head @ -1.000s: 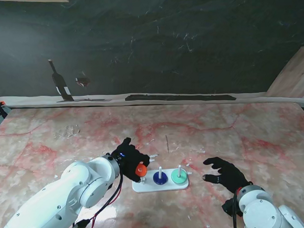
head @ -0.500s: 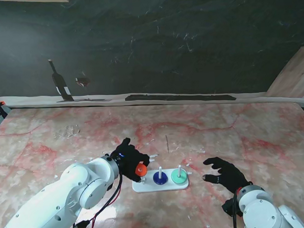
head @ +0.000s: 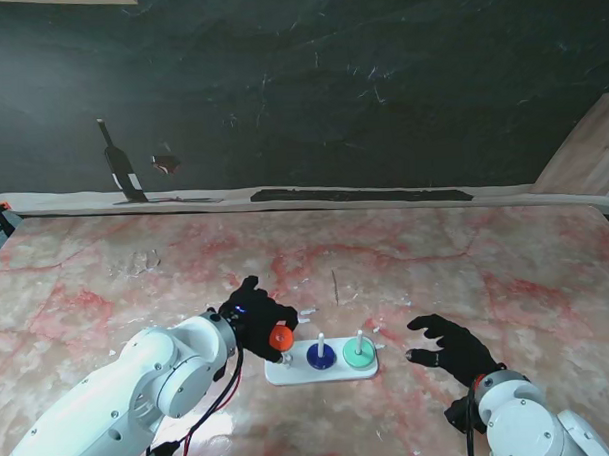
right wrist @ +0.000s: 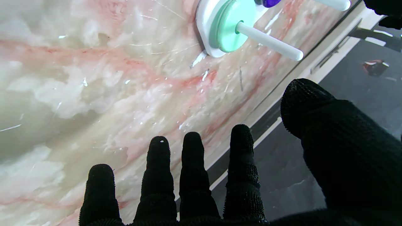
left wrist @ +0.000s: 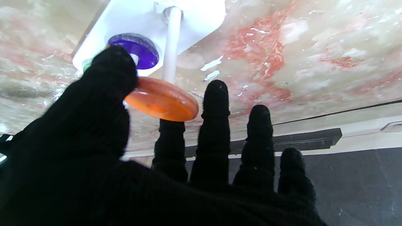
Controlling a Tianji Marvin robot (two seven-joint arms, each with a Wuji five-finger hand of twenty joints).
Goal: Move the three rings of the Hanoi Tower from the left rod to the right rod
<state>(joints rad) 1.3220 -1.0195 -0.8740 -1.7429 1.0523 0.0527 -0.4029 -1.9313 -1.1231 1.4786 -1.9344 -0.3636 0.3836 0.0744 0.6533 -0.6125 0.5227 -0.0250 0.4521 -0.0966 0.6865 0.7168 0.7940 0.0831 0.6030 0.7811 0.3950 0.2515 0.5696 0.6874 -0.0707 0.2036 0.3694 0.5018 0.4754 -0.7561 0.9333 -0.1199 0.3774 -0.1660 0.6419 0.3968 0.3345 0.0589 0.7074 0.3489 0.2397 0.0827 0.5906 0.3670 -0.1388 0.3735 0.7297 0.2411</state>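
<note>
A white Hanoi base [head: 290,376] with three rods lies on the marble table in front of me. The blue ring [head: 320,357] sits on the middle rod and the green ring [head: 359,355] on the right rod. My left hand [head: 256,318] pinches the orange ring [head: 280,338] between thumb and index finger, lifted up the left rod [left wrist: 171,40] near its top. In the left wrist view the orange ring [left wrist: 161,99] is tilted and the blue ring [left wrist: 138,50] shows behind the thumb. My right hand [head: 451,347] rests open to the right of the base, holding nothing. The green ring [right wrist: 232,22] shows in the right wrist view.
A dark wall rises behind the table's far edge, with a dark strip [head: 358,195] lying along it. A wooden board [head: 592,153] leans at the far right. A wire [head: 206,417] hangs from my left arm.
My left hand has kept the orange ring at the same height on the left rod. The right hand has stayed in place.
</note>
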